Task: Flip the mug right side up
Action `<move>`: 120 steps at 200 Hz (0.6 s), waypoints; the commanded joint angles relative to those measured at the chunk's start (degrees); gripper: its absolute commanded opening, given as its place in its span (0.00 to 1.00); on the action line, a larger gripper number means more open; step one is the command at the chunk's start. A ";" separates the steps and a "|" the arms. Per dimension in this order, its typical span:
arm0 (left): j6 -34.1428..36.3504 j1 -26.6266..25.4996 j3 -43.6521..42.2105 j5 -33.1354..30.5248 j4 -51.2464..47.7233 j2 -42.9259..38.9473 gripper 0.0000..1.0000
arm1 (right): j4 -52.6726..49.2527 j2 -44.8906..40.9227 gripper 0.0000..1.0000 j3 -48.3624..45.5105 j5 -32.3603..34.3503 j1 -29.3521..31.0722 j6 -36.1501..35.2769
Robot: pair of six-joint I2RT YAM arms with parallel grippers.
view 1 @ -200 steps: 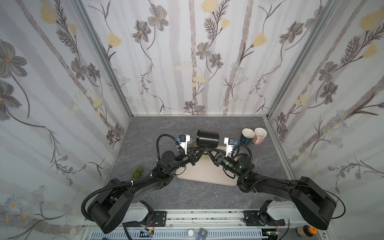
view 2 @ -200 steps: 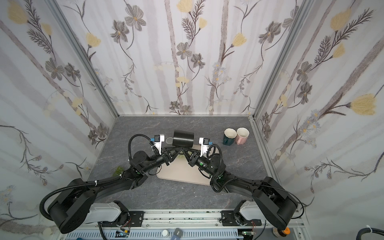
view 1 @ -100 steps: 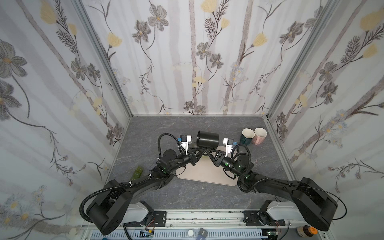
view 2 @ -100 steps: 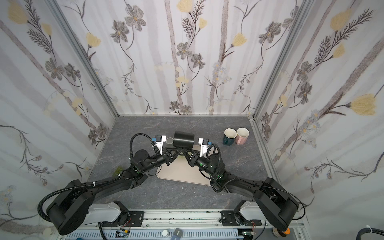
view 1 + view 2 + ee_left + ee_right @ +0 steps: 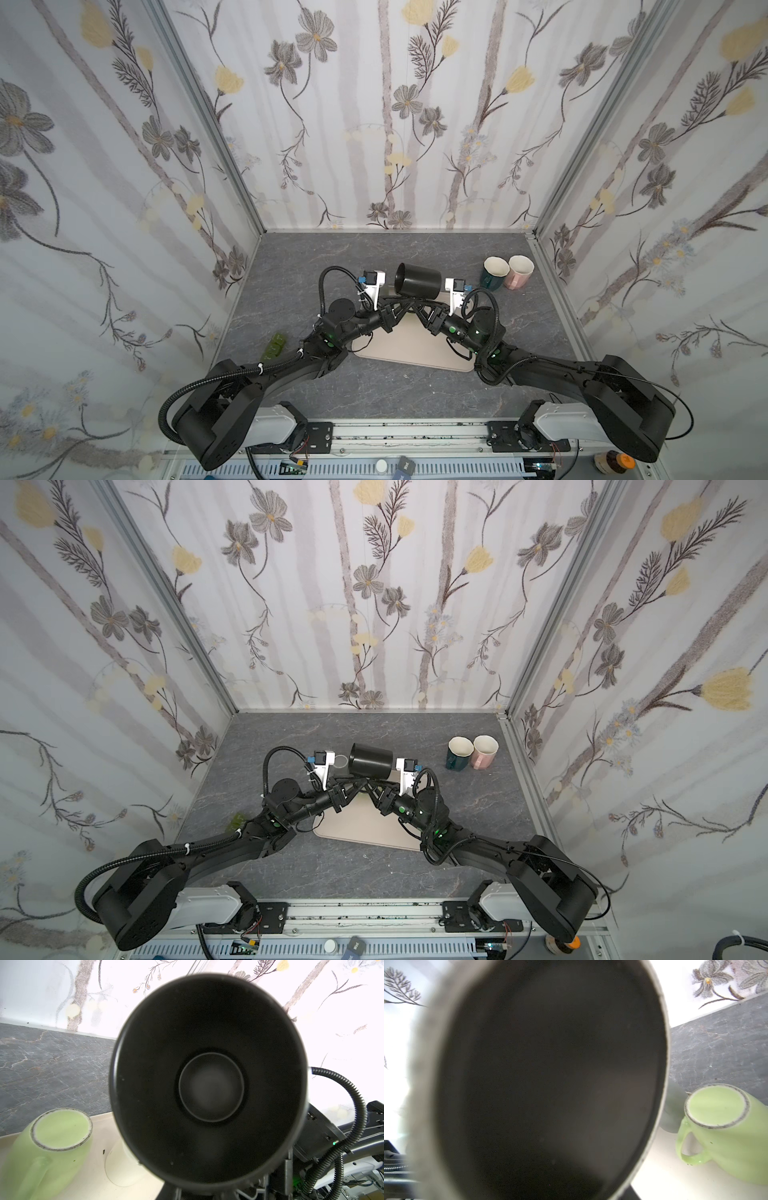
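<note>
Half the turn, roughly, is looking done. The black mug [image 5: 417,281] is hanging on its side above the far edge of the beige tray [image 5: 415,349], clear of the grey table [image 5: 519,324], with its axis about level. Its mouth is facing the left arm, so the left wrist view is looking straight down the bore to the bottom. The right wrist view is filling with the mug's flat underside.

The left gripper [image 5: 398,304] and right gripper [image 5: 423,309] are meeting beneath the mug from opposite sides, their fingers running under its wall. Both top views are hiding the fingertips and neither wrist view is showing them. How wide either pair is standing, and which pair is carrying the load, therefore cannot be told. Since the mug is resting on nothing, at least one pair is judged to be gripping it.

What is remaining, by this reading, is the second quarter of rotation to bring the mouth upward. After that the mug is needing a level set-down on its base and a release.

A pale green mug [image 5: 52,1147] is sitting base-up on the tray close by, with nothing gripping it. Whether it is belonging to the task cannot be told. A dark teal mug [image 5: 493,274] and a pink mug [image 5: 518,272] are standing mouth-up together near the right wall, well apart from the work.
</note>
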 commanded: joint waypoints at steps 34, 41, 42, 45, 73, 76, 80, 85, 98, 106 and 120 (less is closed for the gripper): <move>0.72 0.23 1.55 -5.25 0.02 0.95 0.00 | 2.73 -0.67 0.62 -0.18 -9.15 0.40 -1.56; 0.86 0.17 1.55 -5.96 -0.59 0.80 0.00 | 2.42 -0.89 0.64 -0.17 -9.03 0.40 -1.78; 0.94 0.17 1.51 -6.05 -0.67 0.80 0.00 | 2.40 -0.92 0.64 -0.17 -8.98 0.40 -1.80; 1.11 0.21 1.51 -6.32 -0.91 0.73 0.00 | 2.23 -1.08 0.65 -0.23 -8.93 0.40 -1.94; 3.30 0.22 1.97 -8.46 -5.36 -0.42 0.00 | -0.24 -3.24 0.71 -0.55 -7.41 0.32 -3.17; 3.51 0.24 1.99 -8.63 -5.75 -0.54 0.00 | -0.63 -3.59 0.72 -0.60 -7.29 0.32 -3.33; 3.85 0.17 1.99 -8.89 -6.34 -0.79 0.00 | -1.07 -3.83 0.72 -0.56 -7.22 0.31 -3.60; 4.20 0.22 1.99 -9.39 -6.96 -1.06 0.00 | -1.71 -4.38 0.74 -0.51 -7.03 0.31 -3.97; 5.05 0.24 1.99 -11.16 -8.85 -1.65 0.00 | -3.75 -5.52 0.76 -0.30 -6.44 0.23 -4.74; 5.54 0.25 2.08 -11.85 -9.92 -1.66 0.00 | -4.91 -6.22 0.79 -0.17 -5.85 0.23 -5.17; 6.48 0.22 2.34 -12.58 -11.49 -1.69 0.00 | -6.52 -7.37 0.81 -0.14 -4.93 0.23 -5.92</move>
